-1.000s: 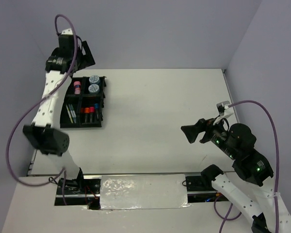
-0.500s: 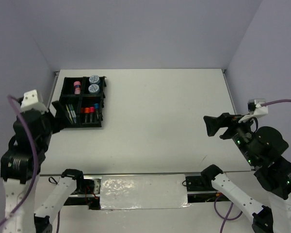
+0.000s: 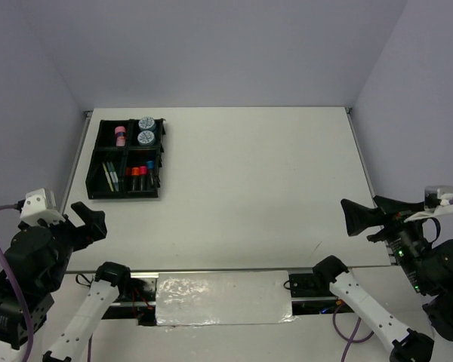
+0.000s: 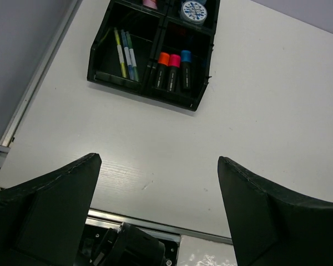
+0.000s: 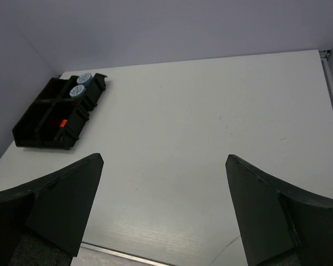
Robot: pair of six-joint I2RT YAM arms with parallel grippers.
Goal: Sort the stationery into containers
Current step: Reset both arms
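The black organiser tray (image 3: 125, 195) lies at the far left of the table. Its compartments hold a pink tube (image 3: 120, 135), two round blue-white tubs (image 3: 146, 130), thin pens (image 3: 111, 176) and short markers (image 3: 140, 175) with orange, red and blue caps. My left gripper (image 3: 87, 222) hangs open and empty over the near left corner, well short of the tray. In the left wrist view the tray (image 4: 172, 100), markers (image 4: 175, 69) and pens (image 4: 125, 54) lie far ahead of the left gripper (image 4: 159, 159). My right gripper (image 3: 355, 217) is open and empty at the right side, with the tray (image 5: 44, 141) far off to its left.
A metal rail with a silver taped plate (image 3: 223, 298) runs along the near edge between the arm bases. Grey walls close the table at the back, left and right. The left arm's base joint (image 4: 130, 249) shows just under its fingers.
The left arm has swung away from above the tray back to the near left corner. The right arm has drawn back toward the right edge. Both grippers stayed open and empty.
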